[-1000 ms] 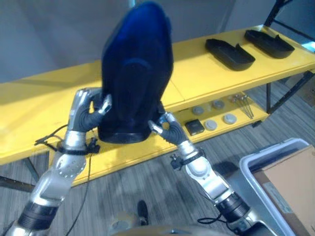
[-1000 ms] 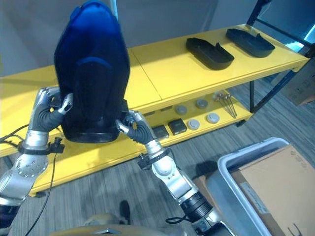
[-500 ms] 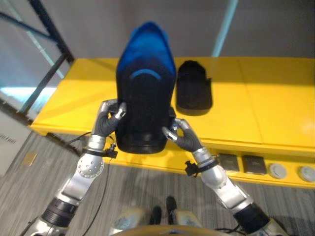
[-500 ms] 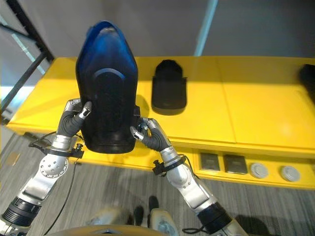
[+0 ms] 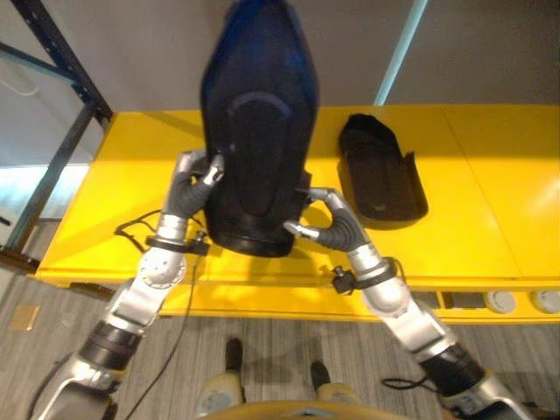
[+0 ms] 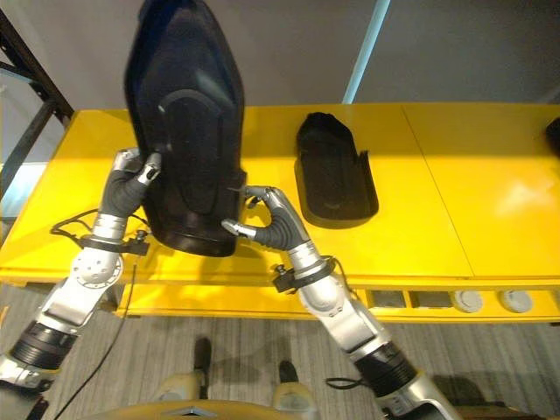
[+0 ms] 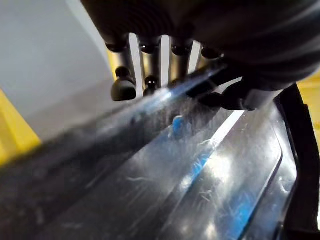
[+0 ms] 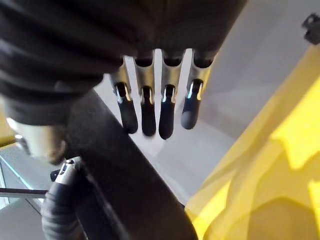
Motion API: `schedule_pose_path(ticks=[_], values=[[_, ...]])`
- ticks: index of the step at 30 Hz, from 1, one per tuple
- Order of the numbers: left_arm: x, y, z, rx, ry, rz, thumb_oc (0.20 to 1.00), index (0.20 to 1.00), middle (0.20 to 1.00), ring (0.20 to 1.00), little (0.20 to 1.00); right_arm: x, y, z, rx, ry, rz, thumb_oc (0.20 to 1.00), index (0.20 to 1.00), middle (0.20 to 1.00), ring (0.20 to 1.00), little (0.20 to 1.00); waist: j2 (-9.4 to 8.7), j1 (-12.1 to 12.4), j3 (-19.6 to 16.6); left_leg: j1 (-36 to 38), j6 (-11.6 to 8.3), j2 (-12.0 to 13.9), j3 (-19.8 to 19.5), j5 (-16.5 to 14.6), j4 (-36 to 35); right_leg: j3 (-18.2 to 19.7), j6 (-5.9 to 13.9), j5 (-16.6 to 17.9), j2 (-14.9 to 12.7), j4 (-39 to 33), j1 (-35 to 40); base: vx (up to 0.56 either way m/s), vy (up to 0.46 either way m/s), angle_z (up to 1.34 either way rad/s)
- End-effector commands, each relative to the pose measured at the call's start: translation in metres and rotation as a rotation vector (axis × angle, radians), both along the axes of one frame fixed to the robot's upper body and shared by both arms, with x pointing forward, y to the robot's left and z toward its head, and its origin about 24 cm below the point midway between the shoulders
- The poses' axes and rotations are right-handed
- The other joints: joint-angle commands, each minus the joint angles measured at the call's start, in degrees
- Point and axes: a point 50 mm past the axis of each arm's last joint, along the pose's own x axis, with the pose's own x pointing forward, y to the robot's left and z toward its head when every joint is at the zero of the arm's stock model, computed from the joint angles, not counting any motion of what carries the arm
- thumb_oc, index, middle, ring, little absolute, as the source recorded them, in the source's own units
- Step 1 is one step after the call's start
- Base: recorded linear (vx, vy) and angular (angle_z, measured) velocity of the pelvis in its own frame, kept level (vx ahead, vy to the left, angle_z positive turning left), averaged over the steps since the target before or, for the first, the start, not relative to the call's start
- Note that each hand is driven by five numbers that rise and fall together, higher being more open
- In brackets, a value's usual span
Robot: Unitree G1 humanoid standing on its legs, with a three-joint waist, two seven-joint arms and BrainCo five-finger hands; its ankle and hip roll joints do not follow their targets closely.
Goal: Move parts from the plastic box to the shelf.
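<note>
Part in hand: a large dark shell-shaped plastic part (image 5: 258,131), glossy with a blue sheen, narrow at the top and wide at the bottom, held upright between both hands above the front of the yellow shelf (image 5: 472,254).
Left robot hand (image 5: 191,188): on the part's left edge near its lower end, fingers curled round the rim and thumb on the face; the left wrist view has the fingers (image 7: 125,85) hooked over the glossy edge.
Right robot hand (image 5: 331,226): at the part's lower right edge, thumb and fingers opening, letting go of the rim; in the right wrist view the fingers (image 8: 165,117) hang bent just past the dark edge of the part, thumb on its other side.
Part on the shelf: a second, smaller black moulded part (image 5: 381,179) lies flat on the shelf's top board, just to the right of the held one and apart from it.
Shelf: yellow boards on a dark metal frame (image 5: 52,52), grey wall behind.
Lower shelf board: small round discs (image 5: 501,302) and flat dark squares (image 6: 429,299) show under the front edge on the right.
Floor: grey striped carpet (image 5: 280,359) in front of the shelf.
</note>
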Motion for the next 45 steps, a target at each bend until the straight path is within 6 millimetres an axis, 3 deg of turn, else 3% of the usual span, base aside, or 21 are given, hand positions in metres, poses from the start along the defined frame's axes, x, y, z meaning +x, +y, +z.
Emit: schedule_pose_path(ticks=[1, 2, 3, 4, 6, 7, 14, 16, 19, 22, 27, 34, 41, 42, 43, 45], values=[[-0.009, 0.026, 0.018, -0.075, -0.103, 0.072, 0.200, 0.200, 0.200, 0.200, 0.200, -0.001, -0.008, 0.034, 0.072, -0.175, -0.041, 1.000, 1.000, 1.000, 1.000, 1.000, -2.16, 1.2, -3.1, -0.8, -0.83, 1.4, 0.2, -10.7, 6.5, -1.8, 4.89, 5.4, -6.1, -1.6, -0.5, 0.04, 0.153, -0.87], [-0.011, 0.031, 0.017, -0.090, -0.101, 0.091, 0.200, 0.200, 0.200, 0.200, 0.200, -0.002, -0.008, 0.038, 0.084, -0.191, -0.039, 1.000, 1.000, 1.000, 1.000, 1.000, -2.42, 1.4, -3.2, -0.7, -0.43, 1.5, 1.3, -11.1, 6.4, -2.4, 4.94, 6.1, -5.5, -1.0, -1.4, 0.08, 0.255, -0.83], [-0.012, 0.041, 0.014, -0.140, -0.089, 0.131, 0.200, 0.200, 0.200, 0.200, 0.200, -0.006, -0.016, 0.042, 0.095, -0.212, -0.060, 1.000, 1.000, 1.000, 1.000, 1.000, -3.11, 0.5, -3.5, 0.0, 0.23, 1.1, 2.4, -11.0, 5.6, -1.8, 5.07, 5.5, -1.7, -1.0, -1.9, 0.05, 0.133, -0.77], [-0.012, 0.041, 0.013, -0.141, -0.087, 0.131, 0.200, 0.200, 0.200, 0.200, 0.200, -0.007, -0.016, 0.042, 0.094, -0.210, -0.060, 1.000, 1.000, 1.000, 1.000, 1.000, -3.05, 0.6, -3.5, 0.2, 0.21, 1.1, 2.5, -11.1, 5.5, -1.7, 5.06, 5.4, -1.6, -0.8, -1.9, 0.07, 0.153, -0.56], [-0.012, 0.047, 0.013, -0.148, -0.090, 0.169, 0.200, 0.200, 0.200, 0.200, 0.200, -0.012, -0.023, 0.045, 0.105, -0.221, -0.069, 1.000, 1.000, 1.000, 1.000, 1.000, -3.26, 0.4, -3.7, 0.7, 0.79, 0.5, 2.2, -11.4, 5.3, 0.3, 4.27, 3.3, 1.4, -1.7, -1.4, 0.04, 0.075, -0.17], [-0.013, 0.055, 0.016, -0.123, -0.112, 0.226, 0.200, 0.200, 0.200, 0.200, 0.200, -0.014, -0.025, 0.051, 0.121, -0.242, -0.058, 1.000, 1.000, 1.000, 1.000, 1.000, -3.63, 0.9, -3.8, 1.0, 1.00, 0.0, 2.2, -11.9, 5.2, -0.6, 3.68, 3.1, 1.9, -3.0, -1.0, 0.02, -0.007, -0.16], [-0.022, 0.075, -0.001, -0.130, -0.039, 0.328, 0.200, 0.200, 0.200, 0.200, 0.200, -0.016, -0.027, 0.053, 0.117, -0.221, -0.027, 1.000, 1.000, 1.000, 1.000, 1.000, -3.67, 1.3, -4.6, 3.5, 0.45, 0.4, 2.5, -12.4, 4.6, -1.6, 2.85, 2.8, 2.4, -5.7, 1.2, 0.07, -0.052, -0.06], [-0.022, 0.090, -0.019, -0.127, 0.076, 0.376, 0.200, 0.200, 0.200, 0.200, 0.200, -0.022, -0.029, 0.051, 0.119, -0.180, 0.021, 1.000, 1.000, 1.000, 1.000, 1.000, -3.07, 0.8, -4.8, 5.2, -0.04, 1.1, 2.2, -12.2, 3.8, -2.1, 2.04, 1.9, 2.9, -5.7, 2.3, 0.15, -0.089, 0.00], [-0.022, 0.102, -0.023, -0.062, 0.138, 0.373, 0.200, 0.200, 0.200, 0.200, 0.200, -0.026, -0.028, 0.050, 0.115, -0.146, 0.071, 1.000, 1.000, 1.000, 1.000, 1.000, -2.47, 0.3, -4.5, 5.7, -0.37, 1.4, 2.1, -11.7, 3.1, -2.3, 1.71, 1.5, 3.2, -5.6, 2.4, 0.07, -0.045, 0.18], [-0.015, 0.124, -0.030, -0.064, 0.220, 0.417, 0.200, 0.200, 0.200, 0.200, 0.200, -0.026, -0.024, 0.045, 0.118, -0.082, 0.145, 1.000, 1.000, 1.000, 1.000, 1.000, -1.41, -0.4, -3.4, 5.3, -0.81, 1.8, 2.4, -10.7, 2.5, -2.3, 1.52, 1.5, 3.5, -5.6, 1.5, -0.01, -0.017, 0.02], [0.001, 0.141, -0.033, -0.074, 0.284, 0.455, 0.200, 0.200, 0.200, 0.200, 0.200, -0.025, -0.014, 0.039, 0.100, -0.026, 0.239, 1.000, 1.000, 1.000, 1.000, 1.000, -0.14, -1.5, -1.7, 3.2, -1.47, 2.6, 2.4, -9.1, 1.5, -2.5, 1.29, 1.5, 4.5, -5.8, -0.8, -0.06, -0.016, -0.01], [0.016, 0.149, -0.038, -0.061, 0.370, 0.473, 0.200, 0.200, 0.200, 0.200, 0.200, -0.022, -0.007, 0.033, 0.113, 0.016, 0.276, 1.000, 1.000, 1.000, 1.000, 1.000, 0.27, -2.2, -0.8, 2.4, -1.78, 3.0, 2.8, -8.0, 0.4, -2.4, 1.37, 1.6, 4.9, -6.3, -1.6, -0.01, 0.003, -0.02], [0.029, 0.143, -0.043, -0.015, 0.438, 0.463, 0.200, 0.200, 0.200, 0.200, 0.200, -0.022, -0.001, 0.030, 0.110, 0.032, 0.291, 1.000, 1.000, 1.000, 1.000, 1.000, 0.20, -2.7, 0.0, 2.0, -1.85, 3.1, 3.4, -8.0, 0.1, -2.3, 1.59, 1.8, 4.8, -6.5, -2.4, 0.00, 0.001, -0.01], [0.031, 0.143, -0.042, 0.000, 0.434, 0.469, 0.526, 0.526, 0.526, 0.526, 0.526, -0.022, -0.001, 0.030, 0.107, 0.027, 0.290, 1.000, 1.000, 1.000, 1.000, 1.000, 0.14, -2.7, 0.2, 1.9, -1.86, 3.1, 3.4, -7.9, 0.0, -2.2, 1.63, 1.9, 4.8, -6.5, -2.6, 0.00, 0.000, 0.00], [0.032, 0.142, -0.042, 0.001, 0.433, 0.472, 1.000, 1.000, 1.000, 1.000, 1.000, -0.021, 0.000, 0.031, 0.104, 0.022, 0.289, 1.000, 1.000, 1.000, 1.000, 1.000, 0.09, -2.7, 0.4, 1.8, -1.85, 3.1, 3.5, -7.9, 0.0, -2.1, 1.66, 1.9, 4.8, -6.4, -2.8, 0.00, 0.000, 0.00], [0.032, 0.141, -0.042, 0.016, 0.434, 0.483, 1.000, 1.000, 1.000, 1.000, 1.000, -0.021, -0.001, 0.031, 0.103, 0.019, 0.279, 1.000, 1.000, 1.000, 1.000, 1.000, 0.04, -2.6, 0.6, 1.6, -1.84, 3.1, 3.6, -7.9, 0.0, -2.0, 1.71, 2.0, 4.9, -6.5, -3.0, 0.00, 0.001, -0.02]])
